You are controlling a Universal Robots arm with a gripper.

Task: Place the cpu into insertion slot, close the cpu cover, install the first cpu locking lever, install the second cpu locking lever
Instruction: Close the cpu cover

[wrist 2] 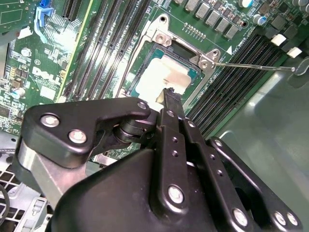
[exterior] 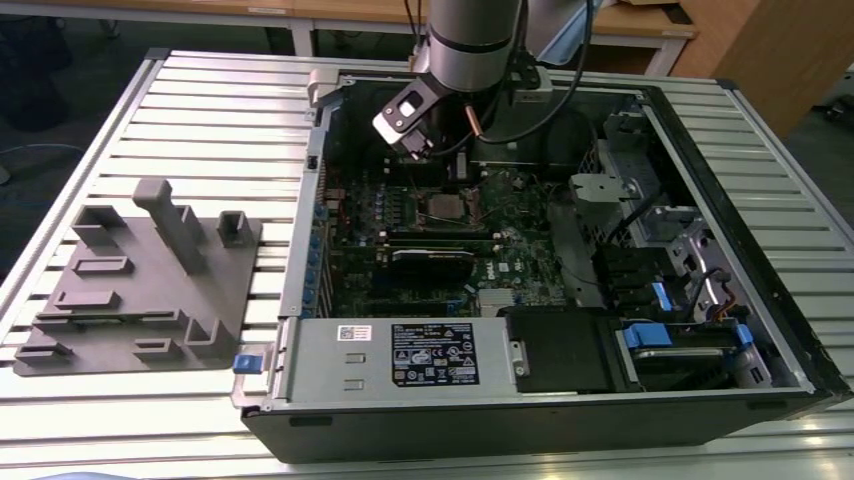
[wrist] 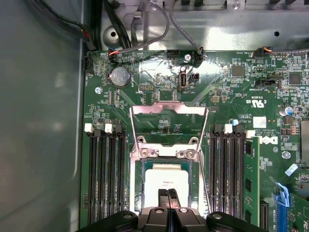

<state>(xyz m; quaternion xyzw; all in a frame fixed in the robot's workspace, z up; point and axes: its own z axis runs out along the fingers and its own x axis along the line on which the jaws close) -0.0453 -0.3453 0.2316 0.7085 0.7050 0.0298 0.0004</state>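
First wrist view: thin silver cpu cover [wrist: 169, 110] lies open. Both wrist views: silver-grey square cpu [wrist: 164, 176] sits in metal-rimmed insertion slot [wrist: 136, 169]; black gripper [wrist: 169, 192] jaws together.

Exterior view overlooks the whole case [exterior: 534, 428]; both wrist views (close above) share the insertion slot [wrist: 145, 153] [wrist 2: 159, 37].

The small square cpu [wrist: 159, 178] has a dull, smooth grey metal top. The thin silver metal cpu cover [wrist: 169, 109] looks shiny. The flat green motherboard [wrist: 223, 102] is glossy. The black gripper [wrist: 168, 192] is matt, with shiny round metal screws [wrist 2: 175, 194].
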